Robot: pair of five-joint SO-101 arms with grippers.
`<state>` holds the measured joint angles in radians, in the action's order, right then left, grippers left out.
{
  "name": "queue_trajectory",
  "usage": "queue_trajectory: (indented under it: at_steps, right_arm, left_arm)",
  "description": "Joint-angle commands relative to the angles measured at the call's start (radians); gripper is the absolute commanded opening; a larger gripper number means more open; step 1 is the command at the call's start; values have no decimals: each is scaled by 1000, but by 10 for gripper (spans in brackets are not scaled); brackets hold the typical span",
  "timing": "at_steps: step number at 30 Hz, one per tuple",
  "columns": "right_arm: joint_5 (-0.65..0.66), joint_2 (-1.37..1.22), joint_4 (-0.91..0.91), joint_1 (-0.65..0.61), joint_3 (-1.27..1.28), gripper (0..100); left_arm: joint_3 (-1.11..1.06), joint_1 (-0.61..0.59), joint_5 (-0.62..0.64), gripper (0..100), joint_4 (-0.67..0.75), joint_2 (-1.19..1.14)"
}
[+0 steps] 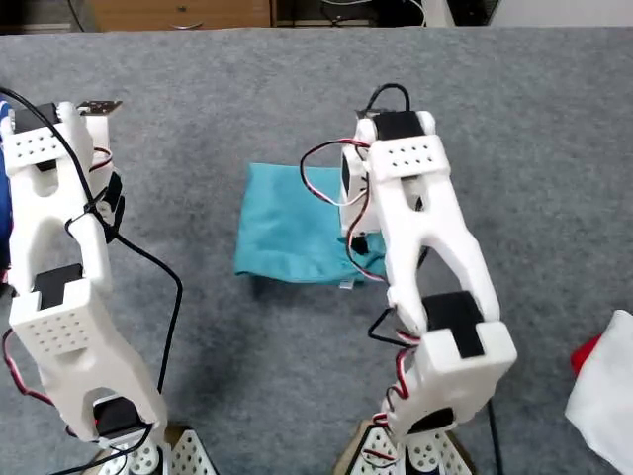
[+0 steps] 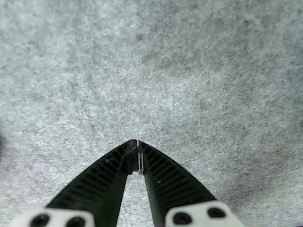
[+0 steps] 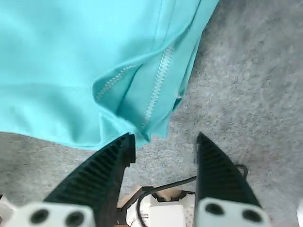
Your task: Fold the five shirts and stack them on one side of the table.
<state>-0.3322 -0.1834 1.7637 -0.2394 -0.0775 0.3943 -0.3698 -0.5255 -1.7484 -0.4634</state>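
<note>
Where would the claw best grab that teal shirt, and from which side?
Likely the stitched hem flap at the corner of the teal shirt. Its layers bunch into a raised fold above the table, giving an edge to pinch. The right claw, open, sits just off that corner, so coming in from the bare-table side looks simplest.

Light even and diffuse, from above. Worktop [image 2: 199,94] brightest just ahead of left end effector [image 2: 137,147], dimmer farther out. Soft shadow under shirt [image 3: 71,56] edge nearest right end effector [image 3: 164,144].
</note>
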Motion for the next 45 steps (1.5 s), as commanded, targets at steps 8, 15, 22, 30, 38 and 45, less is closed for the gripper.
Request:
queue_trajectory:
  at_steps: [8, 15, 22, 30, 38, 45]
  right_arm:
    - [3, 165, -110, 8, -97, 13]
    - [-35, -58, -313, -53, -116, 6]
    - [-61, -232, -310, -24, -111, 6]
    - [-9, -257, -175, 8, -114, 5]
    - [92, -257, -71, 174, -114, 5]
    - [141, -257, 3, 275, -114, 5]
  left_arm:
    - [15, 207, 219, 19, -9, 73]
    - [164, 445, 400, 19, 78, 62]
    - [48, 565, 440, 20, 261, 61]
    - [-192, 614, 440, 20, 502, 61]
    - [-247, 671, 442, 20, 551, 61]
    - [-239, 671, 442, 20, 551, 61]
